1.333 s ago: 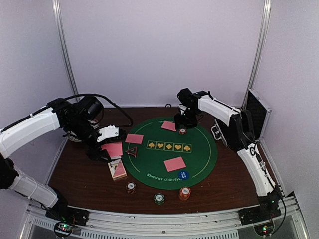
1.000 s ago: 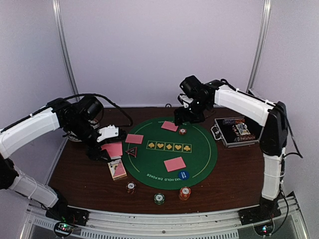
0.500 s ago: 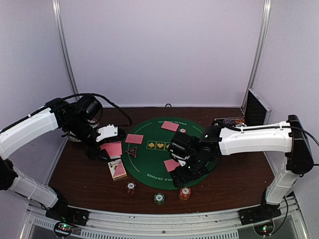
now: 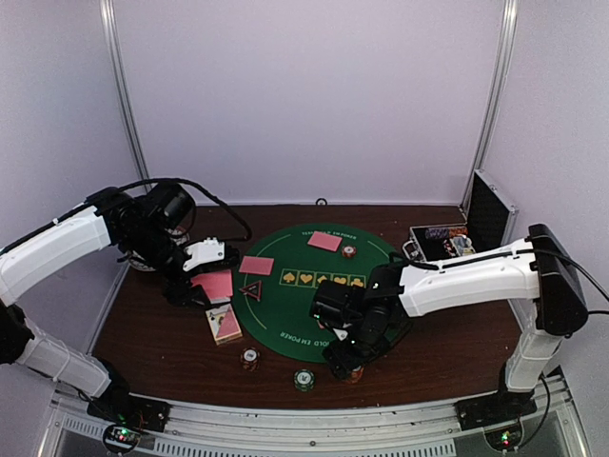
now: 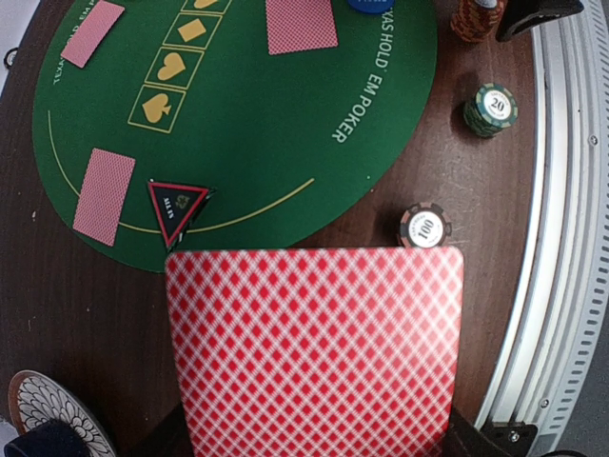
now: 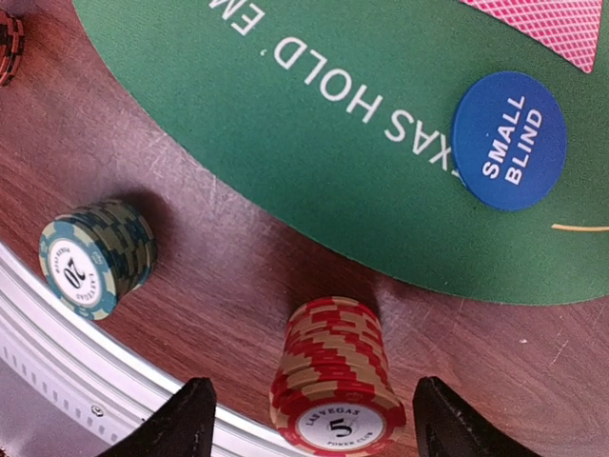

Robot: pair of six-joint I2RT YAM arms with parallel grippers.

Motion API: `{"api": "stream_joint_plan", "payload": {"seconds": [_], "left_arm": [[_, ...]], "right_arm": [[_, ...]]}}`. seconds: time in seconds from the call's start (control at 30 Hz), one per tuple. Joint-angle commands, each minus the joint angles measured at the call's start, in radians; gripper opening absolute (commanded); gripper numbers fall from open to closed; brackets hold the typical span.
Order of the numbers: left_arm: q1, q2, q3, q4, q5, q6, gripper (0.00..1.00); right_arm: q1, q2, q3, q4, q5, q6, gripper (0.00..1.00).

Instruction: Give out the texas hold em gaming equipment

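My left gripper (image 4: 195, 283) is shut on a deck of pink-backed playing cards (image 5: 314, 352), held above the table left of the mat. More pink cards lie on the mat (image 4: 256, 265) (image 4: 324, 241) (image 5: 301, 24), and a deck (image 4: 225, 324) rests by the mat's left rim. My right gripper (image 6: 314, 386) is open and straddles a red and tan chip stack (image 6: 338, 390) at the near edge, with a gap on each side. A green chip stack (image 6: 95, 257) and a dark chip marked 100 (image 5: 424, 227) stand to its left. Another chip (image 4: 349, 251) sits by the far card.
The round green felt mat (image 4: 285, 314) carries a blue small-blind button (image 6: 507, 141) and a triangular marker (image 5: 177, 203). An open black-and-silver case (image 4: 447, 243) stands at the back right. A metal rail (image 5: 561, 238) runs along the near table edge. A patterned dish (image 5: 43, 414) lies at the left.
My right arm swung from the far side of the mat to the near edge and came down around the red chip stack. The left arm and its deck of cards stayed put.
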Motion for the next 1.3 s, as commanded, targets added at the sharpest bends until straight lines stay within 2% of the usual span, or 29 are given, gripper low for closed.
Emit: {"api": "stream_joint_plan", "payload": {"seconds": [0.0, 0.23, 0.77, 1.0, 1.27], "left_arm": [[-0.002, -0.026, 0.015, 0.003, 0.018, -0.011, 0.00], [-0.002, -0.018, 0.021, 0.003, 0.020, -0.014, 0.00], [-0.002, -0.021, 0.026, -0.002, 0.019, -0.017, 0.00], [-0.002, -0.023, 0.026, -0.003, 0.021, -0.019, 0.00], [-0.002, -0.037, 0.014, -0.003, 0.023, -0.022, 0.00]], "right_arm": [[0.003, 0.011, -0.010, 0.001, 0.042, -0.002, 0.74], [0.003, 0.011, -0.024, 0.003, 0.056, -0.005, 0.63], [0.003, -0.012, 0.074, -0.101, 0.092, -0.042, 0.26], [-0.009, 0.006, 0.221, -0.152, 0.105, -0.064, 0.24], [-0.090, 0.184, 0.406, -0.033, 0.046, -0.089, 0.23]]}}
